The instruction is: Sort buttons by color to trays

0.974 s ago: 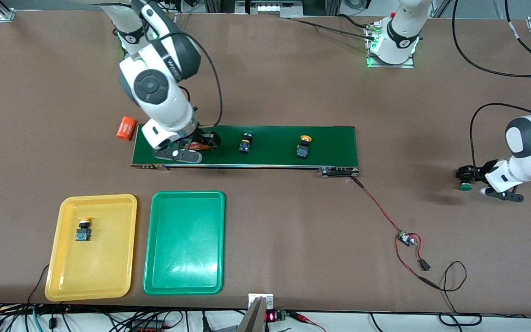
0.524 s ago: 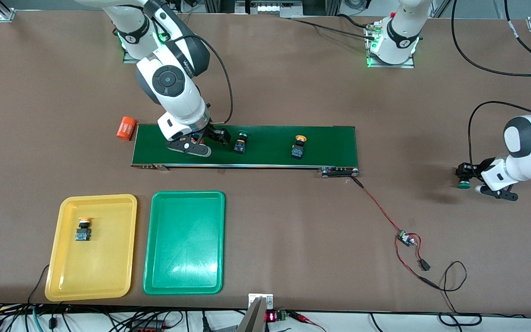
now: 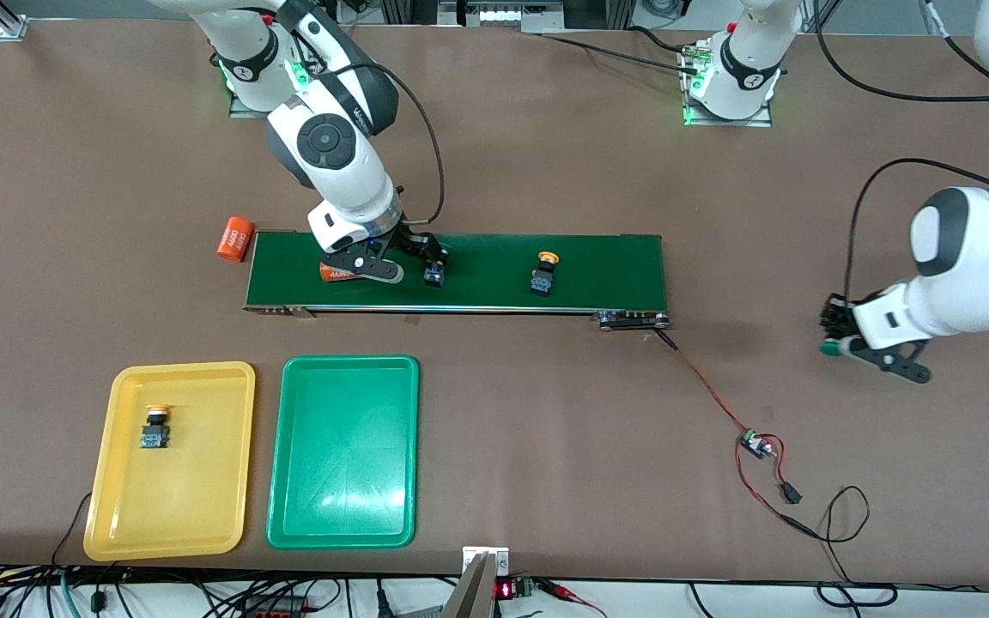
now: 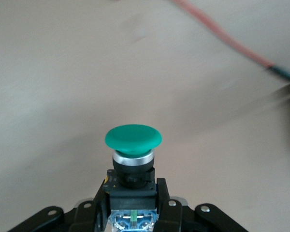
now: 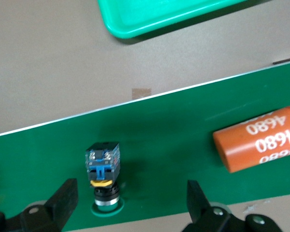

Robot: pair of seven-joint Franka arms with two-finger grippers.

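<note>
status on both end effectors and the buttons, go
Left end effector shut on green button, over bare table. Right end effector open over belt button. Orange cylinder beside it.

We see two glossy white arms with rounded shells and dark grey round joint caps. A black cable loops along each. Each base glows green at its foot. The right gripper [image 3: 391, 257] and left gripper [image 3: 842, 335] are black, with flat black fingers [image 5: 63, 198] fastened by silver screws.

Brown table [image 3: 546, 154], conveyor belt [image 3: 606, 275], trays [image 3: 172, 506]
</note>
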